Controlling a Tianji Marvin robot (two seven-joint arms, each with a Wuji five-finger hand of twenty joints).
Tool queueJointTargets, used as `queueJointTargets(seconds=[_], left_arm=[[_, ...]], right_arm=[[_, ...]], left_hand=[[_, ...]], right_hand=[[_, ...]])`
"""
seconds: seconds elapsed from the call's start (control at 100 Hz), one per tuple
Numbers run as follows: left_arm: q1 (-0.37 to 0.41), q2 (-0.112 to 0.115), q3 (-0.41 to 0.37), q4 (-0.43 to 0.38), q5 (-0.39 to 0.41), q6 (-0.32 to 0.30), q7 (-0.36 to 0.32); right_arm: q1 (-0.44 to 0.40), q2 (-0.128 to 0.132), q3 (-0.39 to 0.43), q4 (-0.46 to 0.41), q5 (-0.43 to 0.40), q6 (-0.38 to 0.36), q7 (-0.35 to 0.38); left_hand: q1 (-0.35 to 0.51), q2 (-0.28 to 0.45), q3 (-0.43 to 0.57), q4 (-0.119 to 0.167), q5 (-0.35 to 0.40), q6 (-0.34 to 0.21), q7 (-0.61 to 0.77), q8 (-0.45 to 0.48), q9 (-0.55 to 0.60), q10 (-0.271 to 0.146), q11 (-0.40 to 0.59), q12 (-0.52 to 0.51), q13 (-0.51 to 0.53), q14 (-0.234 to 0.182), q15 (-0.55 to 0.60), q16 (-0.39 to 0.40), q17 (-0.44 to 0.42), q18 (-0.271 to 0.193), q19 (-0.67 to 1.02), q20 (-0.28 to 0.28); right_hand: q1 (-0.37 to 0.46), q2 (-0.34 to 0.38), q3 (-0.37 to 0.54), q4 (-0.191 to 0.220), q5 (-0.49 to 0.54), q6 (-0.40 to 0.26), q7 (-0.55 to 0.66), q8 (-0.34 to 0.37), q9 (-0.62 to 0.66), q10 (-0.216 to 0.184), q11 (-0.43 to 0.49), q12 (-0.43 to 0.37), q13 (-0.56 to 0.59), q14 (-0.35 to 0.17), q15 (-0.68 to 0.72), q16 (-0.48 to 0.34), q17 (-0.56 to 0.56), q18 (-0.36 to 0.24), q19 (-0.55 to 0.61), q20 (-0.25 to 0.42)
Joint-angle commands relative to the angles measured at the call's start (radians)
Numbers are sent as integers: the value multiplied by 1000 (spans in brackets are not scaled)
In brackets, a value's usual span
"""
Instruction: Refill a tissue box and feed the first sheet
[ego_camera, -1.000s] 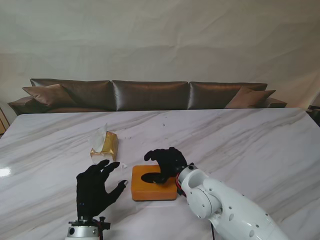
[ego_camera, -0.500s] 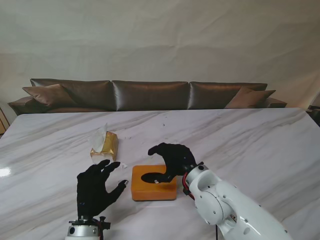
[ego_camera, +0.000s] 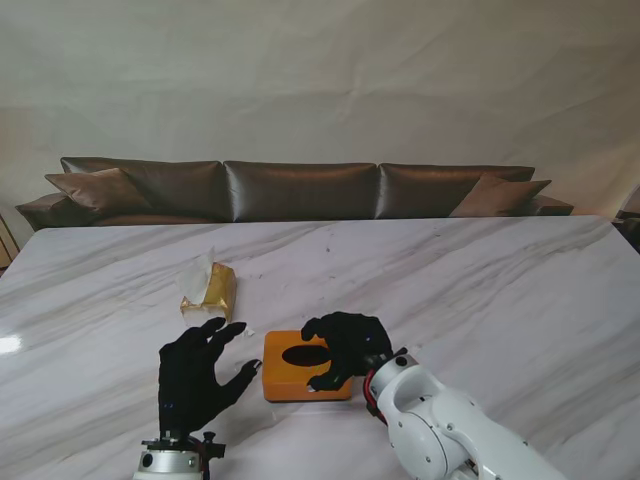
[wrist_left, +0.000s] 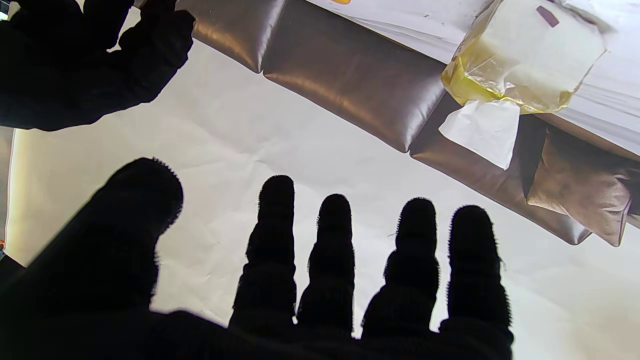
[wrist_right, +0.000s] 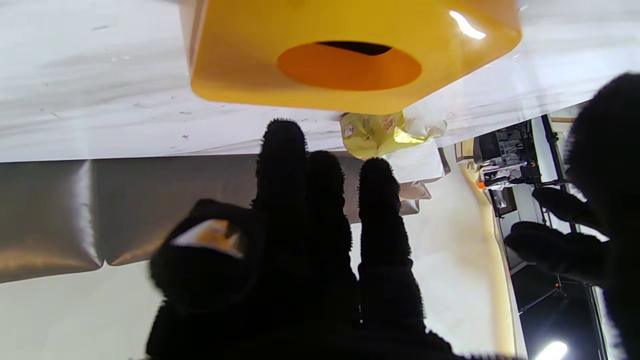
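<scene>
Stand view: right hand (ego_camera: 348, 346) perhaps resting unclenched over tissue box (ego_camera: 300, 370), left hand (ego_camera: 195, 375) splayed.

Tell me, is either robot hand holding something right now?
No. The left robot hand is spread open beside the orange tissue box. The right robot hand hovers over the box's right side, gripping nothing.

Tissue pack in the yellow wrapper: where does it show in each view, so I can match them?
Stand view: tissue pack lies farther from me and left of the orange box.
Left wrist view: fills the corner, sheet hanging out.
Right wrist view: peeks past the box's far edge.
Shared landmark: brown sofa.
</scene>
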Motion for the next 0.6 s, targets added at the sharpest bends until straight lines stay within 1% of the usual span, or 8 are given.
queueJointTargets(seconds=[0.0, 0.26, 0.48, 0.59], left_arm=[[9, -2, 1, 1, -1, -7, -7], [19, -2, -6, 4, -5, -15, -3], [23, -5, -11, 16, -13, -27, 9], [24, -6, -12, 23, -17, -34, 14]], right_arm=[[-5, -3, -13, 5, 3, 4, 13], [-6, -1, -47, -4, 20, 7, 26], [-4, -3, -72, 5, 34, 14, 17], [9, -4, -91, 18, 36, 20, 11]], left_hand=[[6, 40, -21, 16, 8, 8, -6, -13, 7, -6, -12, -2, -12, -21, -6, -3, -16, 14, -12, -1], [6, 40, -22, 16, 8, 9, -6, -13, 7, -5, -12, -2, -11, -20, -6, -3, -16, 14, -12, -1], [6, 41, -22, 17, 12, 9, -4, -12, 6, -6, -13, -2, -11, -20, -6, -3, -16, 14, -12, -1], [6, 41, -22, 17, 14, 10, -3, -12, 6, -6, -13, -2, -12, -20, -7, -3, -16, 14, -12, -1]], right_hand=[[-39, -20, 15, -24, 14, 27, 20, -10, 21, 26, -9, -19, 28, 36, -24, -22, 53, -201, 103, -11], [-33, -12, 12, -22, 19, 38, 30, -17, 26, 34, -2, -16, 42, 37, -36, -30, 57, -205, 111, -14], [-27, -9, 9, -20, 35, 36, 40, -20, 45, 37, 8, -13, 58, 35, -27, -27, 59, -211, 120, -13], [-25, -5, 9, -18, 37, 32, 42, -21, 47, 32, 8, -13, 53, 34, -31, -29, 56, -208, 117, -16]])
